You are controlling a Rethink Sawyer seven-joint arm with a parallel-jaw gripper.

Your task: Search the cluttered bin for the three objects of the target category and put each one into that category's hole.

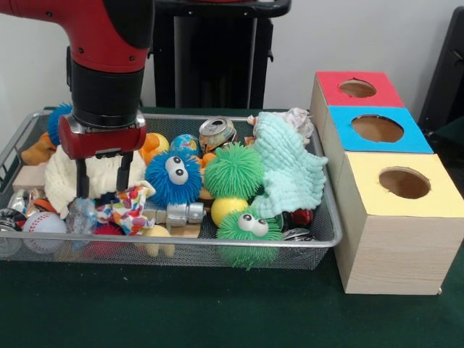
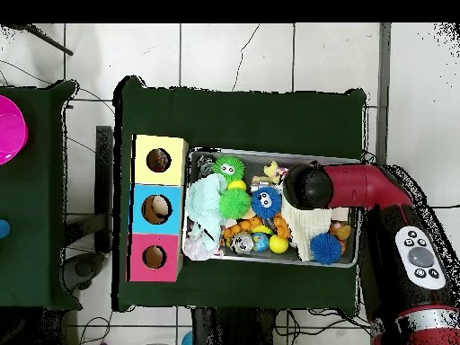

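The wire mesh bin (image 1: pixel 328 233) is full of toys; it also shows in the overhead view (image 2: pixel 269 154). My gripper (image 1: pixel 104 177) is open and empty over the bin's left part. Its fingers (image 1: pixel 82 178) hang in front of a cream knitted cloth (image 1: pixel 58 177). The polka-dot wrapper (image 1: pixel 127 207) lies just below and right of the fingertips, apart from them. A whitish crinkly wrapper (image 1: pixel 296 117) lies at the bin's back right, behind the mint cloth (image 1: pixel 288 167). The yellow box's hole (image 1: pixel 404 183) is at the right, nearest the camera. In the overhead view my arm's wrist (image 2: pixel 305 186) hides the gripper.
A blue spiky ball (image 1: pixel 174 177), two green spiky balls (image 1: pixel 233 170) (image 1: pixel 246 228), a can (image 1: pixel 217 132), a baseball (image 1: pixel 43 222) and a yellow ball (image 1: pixel 226 209) crowd the bin. The blue-faced box (image 1: pixel 377 129) and red-faced box (image 1: pixel 357 88) stand behind the yellow one.
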